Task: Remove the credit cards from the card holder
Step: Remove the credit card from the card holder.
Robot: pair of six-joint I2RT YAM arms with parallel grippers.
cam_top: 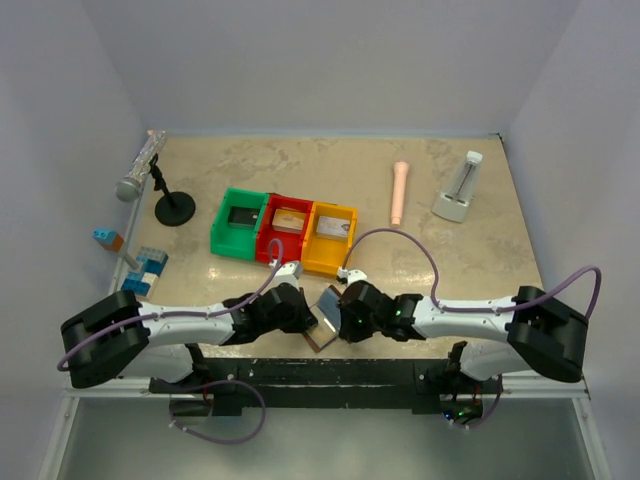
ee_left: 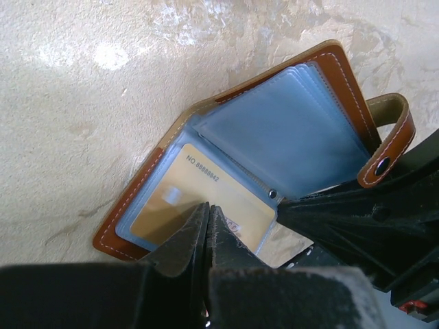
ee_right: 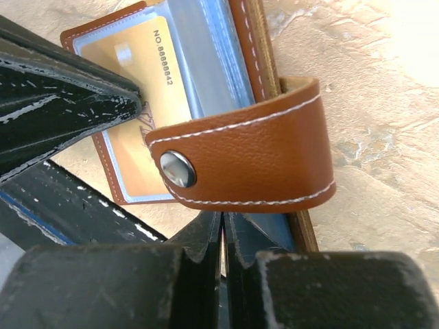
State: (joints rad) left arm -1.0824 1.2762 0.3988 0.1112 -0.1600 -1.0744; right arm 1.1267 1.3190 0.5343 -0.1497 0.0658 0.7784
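Over table [cam_top: 450, 260], card holder [cam_top: 325, 316] tilted diagonally

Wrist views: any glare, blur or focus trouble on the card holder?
Left wrist: card holder sharp, number on gold card legible; left fingers blurred, glare patch on table. Right wrist: strap crisp, snap glints, right fingers soft, table blown out top right. Top: even light, holder tiny.

Both arms are folded low, forearms reaching inward, wrists nearly meeting at centre. Left gripper [ee_left: 208, 211] has its jaws shut and pressed on top of one half of the card holder [ee_left: 288, 130]. Right gripper [ee_right: 223, 223] is clamped narrowly on the opposite edge
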